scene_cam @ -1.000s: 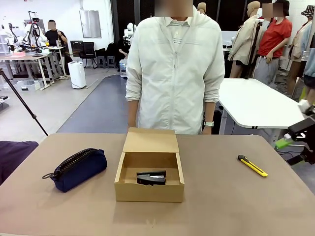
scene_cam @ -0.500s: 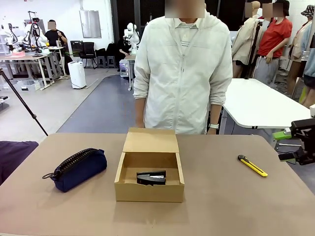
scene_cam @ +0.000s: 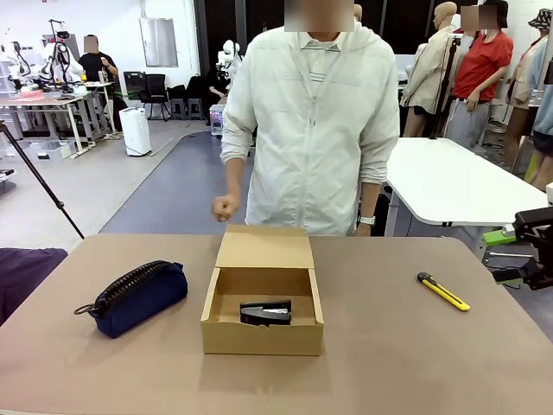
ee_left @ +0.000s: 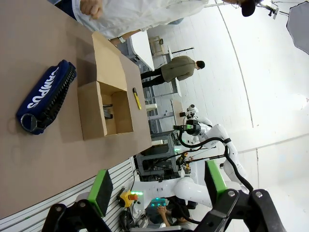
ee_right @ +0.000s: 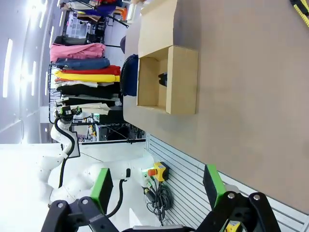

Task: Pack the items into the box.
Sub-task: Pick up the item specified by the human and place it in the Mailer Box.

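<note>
Reading off the navy pouch [ee_left: 46,96]: white capitals "CAMPUS" along one side, clear in the left wrist view; the front view shows the zip side instead.
navy pouch, place: lying on the table [scene_cam: 389,363] left of the box [scene_cam: 262,339], apart from it; metal ring [scene_cam: 84,309] at its outer end.
box: open, flap lid laid back toward the person; plain brown card.
black tool [scene_cam: 265,312]: on the box floor near the front wall, silvery part on top; any marking too small to read; partly hidden by a wall in the right wrist view.
utility knife [scene_cam: 443,291]: on the table well right of the box; print illegible; cut off at the frame edge in the right wrist view.
left gripper [ee_left: 157,188]: jaws wide apart, empty.
right gripper [ee_right: 157,188]: jaws wide apart, empty; in the front view cut off at the right edge.
raised hand [scene_cam: 225,207]: the person's, clenched in a fist beyond the lid, grasping nothing that shows; other hand lowered, partly hidden behind the table edge.
</note>
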Action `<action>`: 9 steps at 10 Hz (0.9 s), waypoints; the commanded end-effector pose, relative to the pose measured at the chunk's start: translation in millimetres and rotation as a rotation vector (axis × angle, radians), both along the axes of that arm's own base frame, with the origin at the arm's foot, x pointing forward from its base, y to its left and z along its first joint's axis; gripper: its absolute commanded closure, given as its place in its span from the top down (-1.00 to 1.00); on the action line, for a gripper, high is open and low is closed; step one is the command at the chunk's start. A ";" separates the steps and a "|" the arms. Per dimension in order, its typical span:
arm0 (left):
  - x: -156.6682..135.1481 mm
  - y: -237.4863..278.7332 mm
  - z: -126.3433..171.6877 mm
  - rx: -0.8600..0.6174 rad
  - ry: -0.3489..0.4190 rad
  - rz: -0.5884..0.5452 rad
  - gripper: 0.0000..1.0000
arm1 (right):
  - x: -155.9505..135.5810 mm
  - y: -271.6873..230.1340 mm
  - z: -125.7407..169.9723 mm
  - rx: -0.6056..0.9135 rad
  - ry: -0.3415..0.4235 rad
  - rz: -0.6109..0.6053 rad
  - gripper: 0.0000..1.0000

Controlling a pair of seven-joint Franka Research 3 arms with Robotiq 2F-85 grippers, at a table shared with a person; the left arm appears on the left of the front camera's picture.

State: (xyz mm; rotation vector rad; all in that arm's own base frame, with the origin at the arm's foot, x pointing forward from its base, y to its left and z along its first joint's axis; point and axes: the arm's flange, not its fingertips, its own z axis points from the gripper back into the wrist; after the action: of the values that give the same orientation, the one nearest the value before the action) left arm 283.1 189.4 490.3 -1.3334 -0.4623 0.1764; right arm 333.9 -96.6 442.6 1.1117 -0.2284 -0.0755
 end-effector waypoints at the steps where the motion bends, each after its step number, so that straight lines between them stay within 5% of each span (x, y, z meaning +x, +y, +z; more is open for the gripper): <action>1: 0.2 -0.4 1.6 -0.018 -0.027 -0.001 1.00 | 1.4 -3.2 5.1 -0.009 0.020 0.009 1.00; 9: 0.2 -0.4 1.6 -0.018 -0.027 -0.001 1.00 | 1.4 -3.2 5.1 -0.009 0.020 0.009 1.00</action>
State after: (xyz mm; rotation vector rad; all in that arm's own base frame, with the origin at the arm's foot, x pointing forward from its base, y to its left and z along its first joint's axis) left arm 283.1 189.4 490.3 -1.3334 -0.4623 0.1764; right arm 333.8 -96.5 442.6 1.1112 -0.2277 -0.0755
